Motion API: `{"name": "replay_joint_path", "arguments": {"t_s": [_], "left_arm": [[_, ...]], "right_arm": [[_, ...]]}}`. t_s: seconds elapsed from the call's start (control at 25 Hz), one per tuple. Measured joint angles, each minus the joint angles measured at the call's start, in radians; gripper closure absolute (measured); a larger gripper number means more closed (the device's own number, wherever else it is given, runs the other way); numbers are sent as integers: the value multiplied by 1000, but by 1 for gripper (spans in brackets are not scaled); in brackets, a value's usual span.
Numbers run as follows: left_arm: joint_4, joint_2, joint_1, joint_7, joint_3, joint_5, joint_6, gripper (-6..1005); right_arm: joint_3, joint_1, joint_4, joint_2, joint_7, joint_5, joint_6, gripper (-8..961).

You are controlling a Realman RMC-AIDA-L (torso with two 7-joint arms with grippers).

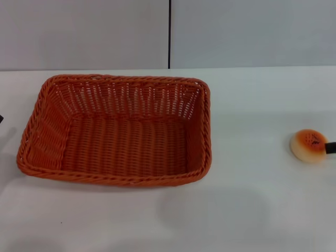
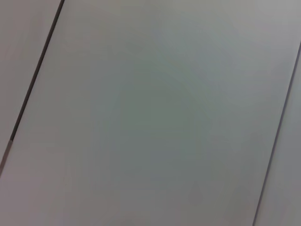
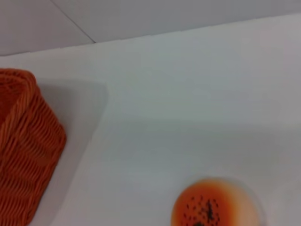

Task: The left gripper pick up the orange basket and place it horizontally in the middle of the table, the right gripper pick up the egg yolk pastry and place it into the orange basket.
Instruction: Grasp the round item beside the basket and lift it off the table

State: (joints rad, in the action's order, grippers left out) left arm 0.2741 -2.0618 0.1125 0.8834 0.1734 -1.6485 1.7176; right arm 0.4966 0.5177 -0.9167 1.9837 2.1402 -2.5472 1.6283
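The orange basket (image 1: 118,131) lay flat on the table (image 1: 252,210), its long axis running across the robot's front, roughly midway and a little toward the left side, so the placing of it looked done. The egg yolk pastry (image 1: 308,145) sat on the table well apart from the basket, out toward the right edge. Only a slim black tip of the right gripper (image 1: 331,148) showed in the head view, touching or just beside the pastry on its outer side; whether those jaws were wide, narrow or already around the pastry could not be told. From that tip the pastry lay directly inward, toward the basket, and the basket's open mouth lay farther along the same line. The right wrist view had the pastry close below and the basket's corner beyond it. The right arm was plainly the nearer. The left gripper was not identifiable in any view, its jaws unseen.
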Motion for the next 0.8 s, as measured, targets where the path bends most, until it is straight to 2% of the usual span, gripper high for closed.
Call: {"name": "replay_joint_path", "arguments": {"t_s": [0.28,0.52,0.72,0.8], "left_arm": [[-13,0,-5,-11,11,-12,-4,192],[-16,0,-8,-15,12,-13,-6,192],[-16,0,-9,-15,12,-13,-7,192],[-16,0,-10,-15,12,-13,-9,192]], "right_arm": [[2,14,96,-1,-82,79,-75,371],[5,36,179,-8,-111,85,-108,471],[19,43,210,-11,-107,80,-121,721],[16,37,208,-11,-107,87,-122,760]]}}
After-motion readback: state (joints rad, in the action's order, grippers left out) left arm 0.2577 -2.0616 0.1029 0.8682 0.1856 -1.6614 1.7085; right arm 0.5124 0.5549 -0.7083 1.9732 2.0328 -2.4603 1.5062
